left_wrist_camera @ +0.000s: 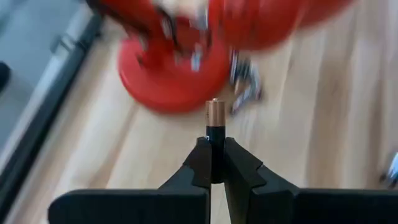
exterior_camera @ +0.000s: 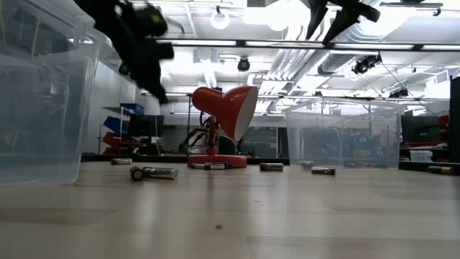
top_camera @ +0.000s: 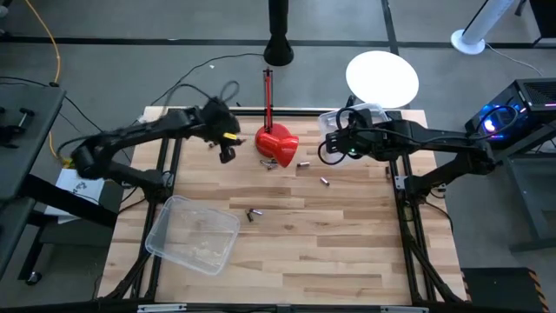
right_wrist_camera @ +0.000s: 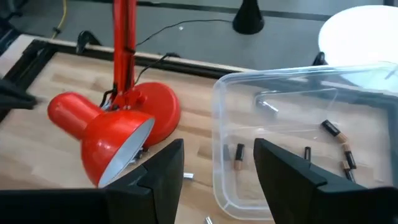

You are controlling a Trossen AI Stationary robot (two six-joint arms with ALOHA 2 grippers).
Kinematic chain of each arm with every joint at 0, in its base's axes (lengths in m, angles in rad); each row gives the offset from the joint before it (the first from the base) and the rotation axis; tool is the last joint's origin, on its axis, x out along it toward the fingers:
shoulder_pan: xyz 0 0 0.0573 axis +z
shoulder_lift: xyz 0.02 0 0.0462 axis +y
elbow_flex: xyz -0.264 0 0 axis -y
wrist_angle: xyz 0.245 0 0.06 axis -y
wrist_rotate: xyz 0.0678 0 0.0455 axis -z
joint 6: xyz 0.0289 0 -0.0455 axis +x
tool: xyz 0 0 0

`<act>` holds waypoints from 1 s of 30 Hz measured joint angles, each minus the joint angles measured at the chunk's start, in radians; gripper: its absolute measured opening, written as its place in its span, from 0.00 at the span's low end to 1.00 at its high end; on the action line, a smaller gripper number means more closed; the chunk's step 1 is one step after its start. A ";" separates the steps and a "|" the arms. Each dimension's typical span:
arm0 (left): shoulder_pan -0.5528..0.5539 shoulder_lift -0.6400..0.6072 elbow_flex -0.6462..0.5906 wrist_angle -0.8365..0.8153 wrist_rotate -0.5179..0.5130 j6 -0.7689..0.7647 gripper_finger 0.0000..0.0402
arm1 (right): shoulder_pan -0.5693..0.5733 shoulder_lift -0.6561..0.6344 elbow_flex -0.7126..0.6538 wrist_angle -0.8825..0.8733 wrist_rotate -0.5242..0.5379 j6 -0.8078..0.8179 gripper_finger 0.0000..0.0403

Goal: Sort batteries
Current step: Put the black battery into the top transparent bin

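Note:
Loose batteries lie on the wooden table: a pair (top_camera: 253,214) toward the near side, others (top_camera: 304,163) (top_camera: 325,181) by the red desk lamp (top_camera: 276,143). In the low view they show as small cylinders (exterior_camera: 154,173) (exterior_camera: 323,170). My left gripper (top_camera: 226,152) hangs just left of the lamp, shut on one copper-topped black battery (left_wrist_camera: 215,115). My right gripper (top_camera: 330,139) is open, raised beside the far-right clear bin (top_camera: 352,116), which holds several batteries (right_wrist_camera: 333,129). Its fingers (right_wrist_camera: 163,163) touch nothing. My left gripper (left_wrist_camera: 214,152) pinches the battery's black end (left_wrist_camera: 215,134) between its two fingertips. The battery runs along the fingers, and its copper end (left_wrist_camera: 215,111) sticks out past them. It is lifted clear of the table, as the low view (exterior_camera: 159,93) shows.
A second clear bin (top_camera: 191,233) sits on the near-left part of the table, large in the low view (exterior_camera: 43,101). The lamp's red arm (top_camera: 268,91) reaches toward the far edge, and its base (exterior_camera: 215,162) stands between the two grippers. Cables trail off the far-left corner.

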 joint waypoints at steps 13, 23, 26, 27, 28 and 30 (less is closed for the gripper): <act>-0.219 0.223 0.294 0.372 -0.026 -0.098 0.01 | -0.032 -0.026 0.000 0.159 0.104 -0.041 0.47; -0.253 0.692 0.716 0.514 -0.020 -0.078 0.01 | -0.037 -0.075 0.000 0.398 0.134 -0.211 0.47; -0.252 0.797 0.810 0.565 -0.031 -0.114 0.01 | -0.037 -0.088 0.000 0.430 0.138 -0.233 0.47; -0.251 0.827 0.836 0.578 -0.042 -0.123 0.01 | -0.037 -0.093 0.000 0.440 0.139 -0.237 0.47; -0.251 0.854 0.862 0.580 -0.053 -0.132 0.00 | -0.037 -0.098 0.000 0.445 0.139 -0.241 0.47; -0.250 0.898 0.905 0.567 -0.064 -0.145 0.03 | -0.037 -0.107 0.000 0.457 0.139 -0.252 0.47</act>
